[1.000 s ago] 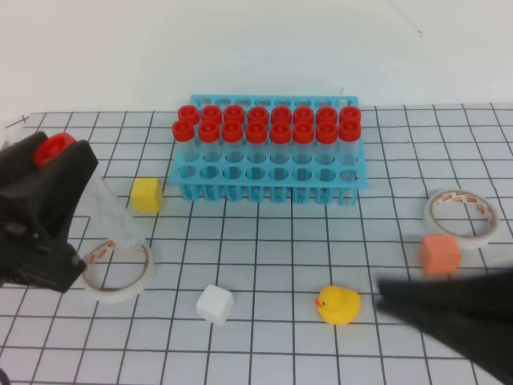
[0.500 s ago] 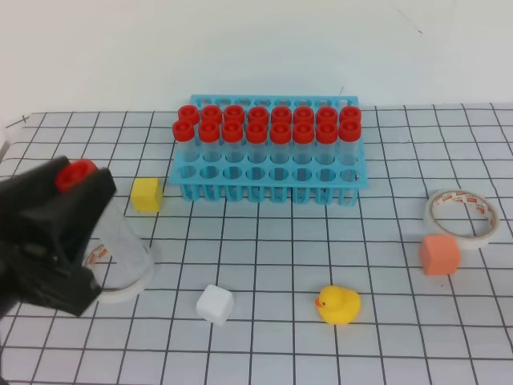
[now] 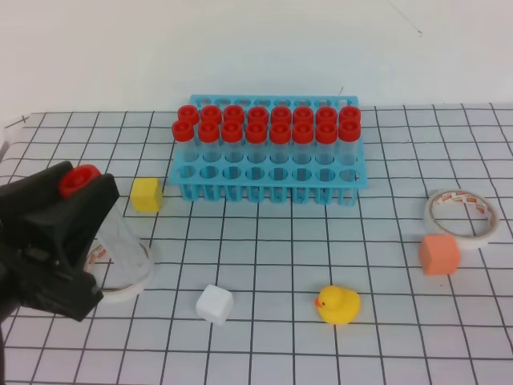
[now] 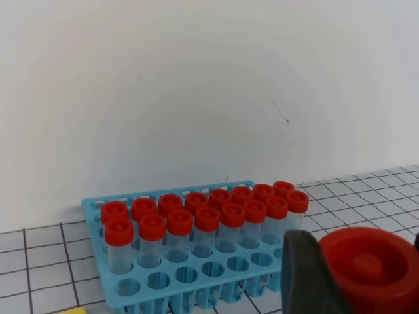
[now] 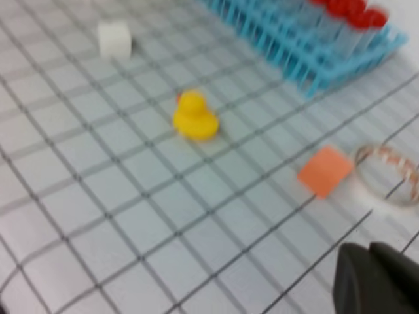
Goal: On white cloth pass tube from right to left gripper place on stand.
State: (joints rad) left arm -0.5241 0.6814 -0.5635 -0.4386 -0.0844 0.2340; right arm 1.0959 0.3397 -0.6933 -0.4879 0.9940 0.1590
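Note:
My left gripper (image 3: 80, 202) is at the left edge of the white cloth (image 3: 321, 241), shut on a tube (image 3: 120, 237) just below its red cap (image 3: 78, 180). The clear body slants down to the right over a tape roll. In the left wrist view the cap (image 4: 373, 268) sits between the jaws. The blue stand (image 3: 268, 180) is at the back centre, its two back rows full of red-capped tubes (image 3: 268, 132) and its front holes empty. It also shows in the left wrist view (image 4: 190, 288). My right gripper (image 5: 376, 278) shows only in the right wrist view, jaws together and empty.
A tape roll (image 3: 120, 277) lies under the held tube, with a yellow cube (image 3: 146, 194) behind it. A white cube (image 3: 215, 304) and a yellow duck (image 3: 337, 305) lie at front centre. An orange cube (image 3: 439, 253) and a second tape roll (image 3: 461, 216) lie at the right.
The right arm has pulled back out of the exterior view at the lower right. My left gripper has moved a little right and down with the tube in it.

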